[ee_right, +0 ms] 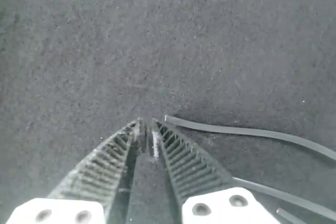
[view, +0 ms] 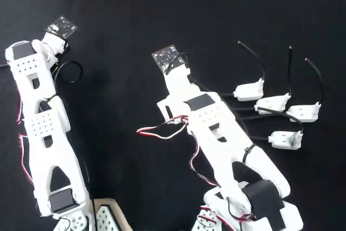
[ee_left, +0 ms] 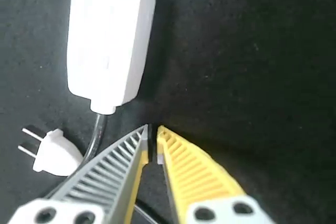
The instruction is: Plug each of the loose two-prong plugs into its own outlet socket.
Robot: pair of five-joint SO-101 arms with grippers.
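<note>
In the left wrist view a white outlet block (ee_left: 107, 40) lies flat on the black cloth, a black cable (ee_left: 96, 132) leaving its near end. A loose white two-prong plug (ee_left: 51, 152) rests beside that cable, prongs pointing away from the block. My left gripper (ee_left: 152, 132) is shut, its tips just short of the block and beside the cable, nothing visibly held. My right gripper (ee_right: 146, 129) is shut over bare cloth, with a thin black cable end (ee_right: 236, 130) lying close by. Several more white outlet blocks (view: 273, 103) with black cables lie at the right.
The left arm (view: 40, 117) stretches along the table's left side, and a black cable loop (view: 71, 72) lies beside it. The right arm (view: 216, 133) stands mid-table, red and white wires (view: 162, 131) hanging off it. A tan object (view: 111, 215) sits at the front edge.
</note>
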